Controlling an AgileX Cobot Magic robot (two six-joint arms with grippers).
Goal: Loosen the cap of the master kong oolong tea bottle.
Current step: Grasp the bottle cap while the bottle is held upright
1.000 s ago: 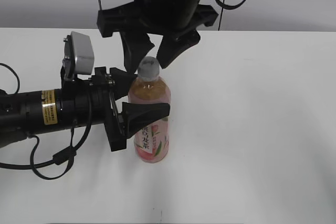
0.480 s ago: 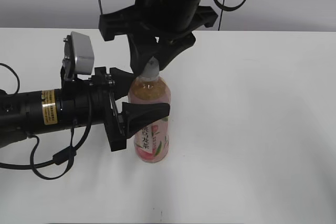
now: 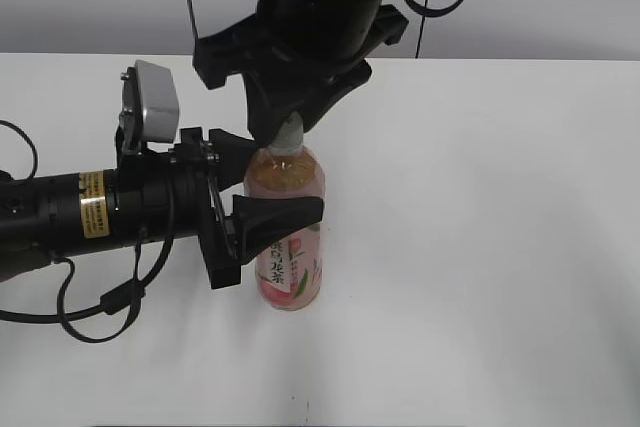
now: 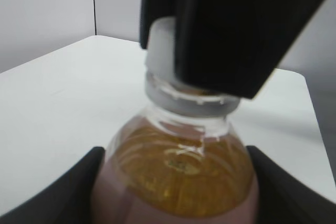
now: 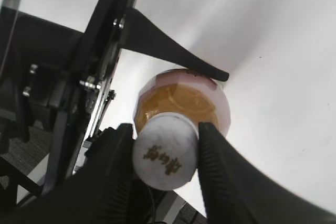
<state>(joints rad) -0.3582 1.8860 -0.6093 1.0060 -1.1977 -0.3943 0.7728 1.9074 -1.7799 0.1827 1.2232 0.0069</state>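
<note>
The master kong oolong tea bottle (image 3: 292, 247) stands upright on the white table, amber tea showing above its pink label. My left gripper (image 3: 286, 179) comes in from the left and is shut on the bottle's upper body, one finger on each side (image 4: 79, 190). From above, my right gripper (image 3: 289, 133) is shut on the white cap (image 5: 165, 153), its two black fingers (image 5: 231, 182) pressed against the cap's sides. In the left wrist view the cap (image 4: 160, 45) is half hidden behind a right finger. The bottle's shoulder (image 5: 181, 95) shows below the cap.
The white table (image 3: 480, 247) stretches to the right and front of the bottle. My left arm (image 3: 90, 212) lies low along the table's left side with cables trailing. A grey wall runs behind the table's far edge.
My right gripper has closed from open beside the cap to pinching it. The bottle and the left gripper have stayed in place.
</note>
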